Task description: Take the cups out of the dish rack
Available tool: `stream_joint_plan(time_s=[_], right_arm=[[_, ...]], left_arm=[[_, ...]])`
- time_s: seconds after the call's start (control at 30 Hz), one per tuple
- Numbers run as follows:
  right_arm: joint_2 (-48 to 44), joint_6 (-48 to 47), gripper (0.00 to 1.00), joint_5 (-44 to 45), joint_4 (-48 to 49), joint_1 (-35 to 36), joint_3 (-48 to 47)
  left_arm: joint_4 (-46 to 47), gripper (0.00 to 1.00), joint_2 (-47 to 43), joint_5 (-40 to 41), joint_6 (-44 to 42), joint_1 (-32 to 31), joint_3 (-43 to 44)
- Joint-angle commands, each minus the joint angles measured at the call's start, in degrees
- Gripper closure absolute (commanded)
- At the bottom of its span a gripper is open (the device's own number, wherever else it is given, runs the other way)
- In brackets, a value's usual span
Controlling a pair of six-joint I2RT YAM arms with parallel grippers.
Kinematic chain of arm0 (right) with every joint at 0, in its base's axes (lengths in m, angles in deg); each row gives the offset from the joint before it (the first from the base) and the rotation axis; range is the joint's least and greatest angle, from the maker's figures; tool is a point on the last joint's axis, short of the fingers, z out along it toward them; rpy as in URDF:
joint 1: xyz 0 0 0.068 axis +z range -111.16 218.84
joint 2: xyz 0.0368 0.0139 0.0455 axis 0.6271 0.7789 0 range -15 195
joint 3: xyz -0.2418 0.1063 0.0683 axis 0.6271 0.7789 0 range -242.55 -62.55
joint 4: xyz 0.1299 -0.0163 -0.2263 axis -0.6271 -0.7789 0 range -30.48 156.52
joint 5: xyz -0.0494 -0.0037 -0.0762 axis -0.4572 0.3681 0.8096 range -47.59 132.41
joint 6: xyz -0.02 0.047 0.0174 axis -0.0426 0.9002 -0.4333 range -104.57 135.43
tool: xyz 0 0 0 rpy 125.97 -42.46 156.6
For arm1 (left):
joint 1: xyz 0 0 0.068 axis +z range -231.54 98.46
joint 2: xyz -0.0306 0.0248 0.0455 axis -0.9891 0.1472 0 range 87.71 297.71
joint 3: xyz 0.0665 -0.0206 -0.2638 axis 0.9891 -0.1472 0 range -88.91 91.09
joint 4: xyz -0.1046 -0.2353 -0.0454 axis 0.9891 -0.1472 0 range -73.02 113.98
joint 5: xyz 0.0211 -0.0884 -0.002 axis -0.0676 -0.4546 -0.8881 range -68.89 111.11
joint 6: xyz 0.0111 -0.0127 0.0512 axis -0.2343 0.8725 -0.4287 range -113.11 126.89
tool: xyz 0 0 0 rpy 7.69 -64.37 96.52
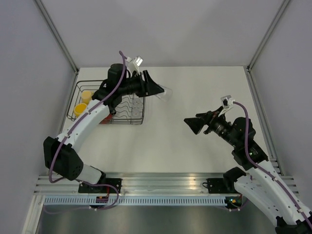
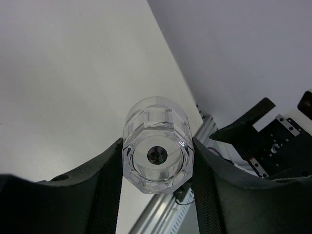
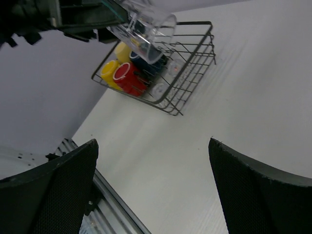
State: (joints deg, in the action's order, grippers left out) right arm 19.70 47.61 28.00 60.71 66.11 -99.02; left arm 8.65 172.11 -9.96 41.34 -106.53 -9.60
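Observation:
My left gripper (image 1: 161,90) is shut on a clear tumbler (image 1: 166,92), holding it in the air just right of the black wire dish rack (image 1: 131,121). In the left wrist view the tumbler (image 2: 156,146) sits base-on between both fingers (image 2: 109,185). The right wrist view shows the held tumbler (image 3: 148,27) above the dish rack (image 3: 195,73), which holds a red mug (image 3: 124,75), a bright yellow mug (image 3: 108,70), a pale yellow mug (image 3: 123,51), a blue mug (image 3: 146,63) and two clear tumblers (image 3: 158,89). My right gripper (image 1: 191,123) hangs open and empty over the table, facing the rack.
The rack stands at the table's back left near the left wall. The metal rail (image 1: 161,180) with both arm bases runs along the near edge. Grey walls enclose the table on three sides. White table surface lies between the two grippers.

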Motion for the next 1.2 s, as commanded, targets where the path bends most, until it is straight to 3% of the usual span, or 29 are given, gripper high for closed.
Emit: stream_joint_plan(time_s=[0.0,0.1,0.17,0.5,0.83,0.87,0.9,0.97,1.07,1.17], right_arm=[[0.4,4.4,0.02,-8.9,14.1,0.2,1.2],[1.0,7.0,0.03,-11.9,20.3,0.2,3.2],[1.7,9.3,0.09,-14.1,25.0,0.2,4.3],[6.3,15.2,0.28,-17.1,36.0,0.2,4.9],[6.7,14.9,0.38,-17.0,36.8,0.2,6.4],[6.9,14.9,0.42,-17.4,37.2,0.2,6.3],[7.4,15.0,0.57,-17.7,37.9,0.2,6.2],[8.0,15.6,0.7,-18.5,38.8,0.2,6.1],[8.8,15.9,0.72,-19.1,40.3,0.3,6.1],[9.4,15.3,0.92,-19.2,40.6,0.3,6.0]], left_arm=[[16.2,0.98,-4.5,-11.6,12.4,-1.4,-6.4],[26.6,0.98,-6.9,-12.9,19.6,-2.7,-13.2],[35.0,0.98,-8.1,-13.3,26.0,-3.5,-16.8],[52.5,0.98,-8.7,-8.7,41.5,-9.1,-28.7],[56.5,0.98,-10.5,-2.7,46.2,-12.4,-33.0],[56.6,0.98,-10.5,-2.4,46.2,-12.9,-33.0],[56.5,0.98,-10.6,-1.7,46.7,-13.2,-33.1],[56.6,0.98,-10.6,-0.9,46.8,-14.1,-33.4],[57.3,0.98,-10.6,-0.2,47.5,-14.9,-33.8],[57.3,0.98,-10.6,0.0,47.1,-15.3,-33.7]])
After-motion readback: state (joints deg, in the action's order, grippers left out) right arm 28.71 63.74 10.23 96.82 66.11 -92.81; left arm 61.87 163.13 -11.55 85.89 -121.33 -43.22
